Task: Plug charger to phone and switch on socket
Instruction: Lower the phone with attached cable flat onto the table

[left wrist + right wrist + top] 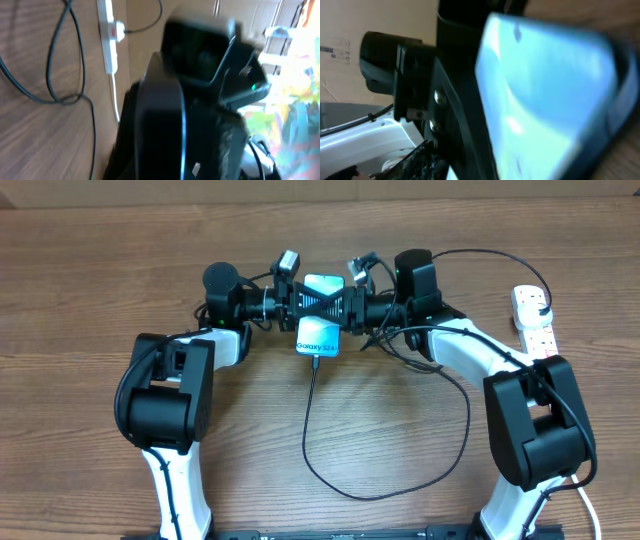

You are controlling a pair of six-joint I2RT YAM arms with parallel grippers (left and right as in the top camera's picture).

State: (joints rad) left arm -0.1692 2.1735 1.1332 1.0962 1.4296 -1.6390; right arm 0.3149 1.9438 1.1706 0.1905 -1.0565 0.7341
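The phone (318, 338) sits well to the left of the socket (535, 320), at about the same depth on the table (100, 280). Its long axis runs parallel to the socket's, from the far side toward the robot. The lit blue screen faces up and the "Galaxy" end points toward the robot.

The left gripper (300, 305) reaches in from the side away from the socket, its fingers clamped across the phone's middle. The right gripper (345, 305) meets it from the socket side. Its wrist camera shows mostly a blurred blue screen (545, 100), so I cannot tell whether its fingers are apart or together.

The charger (306, 430) joins the phone's near end, drops toward the robot, then loops back toward the socket side and passes under the right arm
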